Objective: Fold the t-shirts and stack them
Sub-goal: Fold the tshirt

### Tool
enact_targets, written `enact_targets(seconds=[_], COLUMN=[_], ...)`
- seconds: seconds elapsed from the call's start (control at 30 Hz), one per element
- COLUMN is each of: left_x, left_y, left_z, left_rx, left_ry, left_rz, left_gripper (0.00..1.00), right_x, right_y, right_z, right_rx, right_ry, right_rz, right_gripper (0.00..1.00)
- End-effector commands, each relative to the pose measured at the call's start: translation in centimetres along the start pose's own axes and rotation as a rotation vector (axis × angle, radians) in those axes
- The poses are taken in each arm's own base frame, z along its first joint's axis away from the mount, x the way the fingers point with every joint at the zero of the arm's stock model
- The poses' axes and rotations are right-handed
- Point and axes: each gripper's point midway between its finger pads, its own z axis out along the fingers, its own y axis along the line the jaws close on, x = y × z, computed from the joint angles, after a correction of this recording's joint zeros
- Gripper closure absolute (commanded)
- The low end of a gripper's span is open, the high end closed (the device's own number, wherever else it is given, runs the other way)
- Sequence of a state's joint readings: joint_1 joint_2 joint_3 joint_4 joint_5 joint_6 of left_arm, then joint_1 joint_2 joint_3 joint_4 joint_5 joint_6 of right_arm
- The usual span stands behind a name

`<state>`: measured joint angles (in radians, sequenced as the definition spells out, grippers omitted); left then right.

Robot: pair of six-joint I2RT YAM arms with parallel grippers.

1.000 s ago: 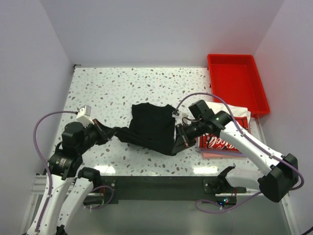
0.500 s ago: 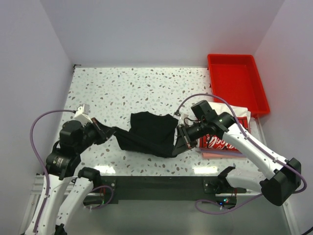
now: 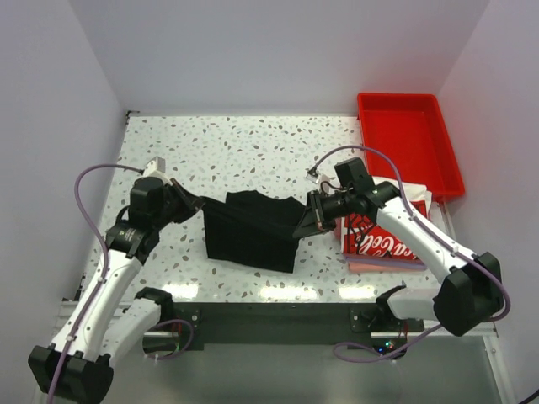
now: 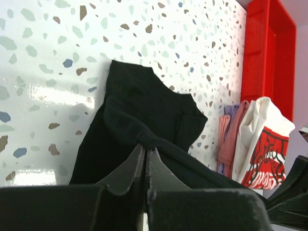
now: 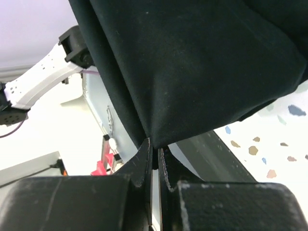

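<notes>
Two sides of the plain black cloth t-shirt (image 3: 251, 234) are pinched at mid-tabletop (image 3: 236, 151): the left end effector (image 3: 196, 204) is clamped on its left edge and the right end effector (image 3: 300, 231) on its right edge. Right of it, a white t-shirt with red-and-black print (image 3: 383, 242) lies on pinkish t-shirts (image 3: 375, 264), on the near side of a red plastic tray (image 3: 364, 126).

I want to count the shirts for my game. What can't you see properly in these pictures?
- How many shirts are piled: the right arm crosses the pile in the top view; the left wrist view shows only pinkish edges.
- The white printed t-shirt: its picture is partly under that arm.
- The black t-shirt: being folded over, its sleeves are lost in folds; the right wrist view shows mostly black cloth.
</notes>
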<state>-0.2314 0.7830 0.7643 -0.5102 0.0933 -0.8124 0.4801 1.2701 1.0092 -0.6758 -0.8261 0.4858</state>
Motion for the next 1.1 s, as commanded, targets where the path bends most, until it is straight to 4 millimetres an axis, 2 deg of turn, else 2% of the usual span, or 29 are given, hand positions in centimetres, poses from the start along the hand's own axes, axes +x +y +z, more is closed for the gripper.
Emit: enact_targets(seconds=[0.0,0.27,0.37,0.53,0.6,0.77,0.83,0.97,1.07], left_x=[-4.1,-4.7,-4.9,-4.1,-3.9,-4.2,-3.8,-4.2,-2.9], left_y=[-0.4,0.0,0.2,0.8,0.8,1.0,1.5,1.4,2.2], left_z=[1.6,5.4,6.9,10.0,11.2,13.3,14.4,16.2,18.1], left_rx=[-0.013,-0.036,-0.049,-0.068,-0.07,-0.085,-0.102,-0.108,-0.128], left_ry=[-0.168,-0.17,-0.161,-0.103,-0.086,-0.072,-0.054,-0.044,0.023], left_rz=[-0.007,0.0,0.006,0.008,0.009,0.017,0.019,0.033,0.029], left_gripper=[1.0,1.0,1.0,1.0,1.0,1.0,1.0,1.0,1.0], right_x=[-1.2,-4.3,-4.9,-7.3,-8.3,-9.8,-10.8,-12.1,-13.6], right_y=[0.1,-1.9,-3.1,-5.6,-6.1,-8.9,-9.4,-11.9,-12.9], right_z=[0.2,0.5,0.9,1.3,1.3,2.3,2.4,3.0,2.9], right_rx=[-0.037,-0.009,0.005,0.083,0.087,0.137,0.144,0.218,0.25], right_ry=[-0.009,-0.083,-0.083,-0.134,-0.158,-0.163,-0.177,-0.184,-0.211], right_rz=[0.017,0.066,0.095,0.108,0.113,0.168,0.162,0.17,0.167], right_gripper=[1.0,1.0,1.0,1.0,1.0,1.0,0.98,0.98,0.91])
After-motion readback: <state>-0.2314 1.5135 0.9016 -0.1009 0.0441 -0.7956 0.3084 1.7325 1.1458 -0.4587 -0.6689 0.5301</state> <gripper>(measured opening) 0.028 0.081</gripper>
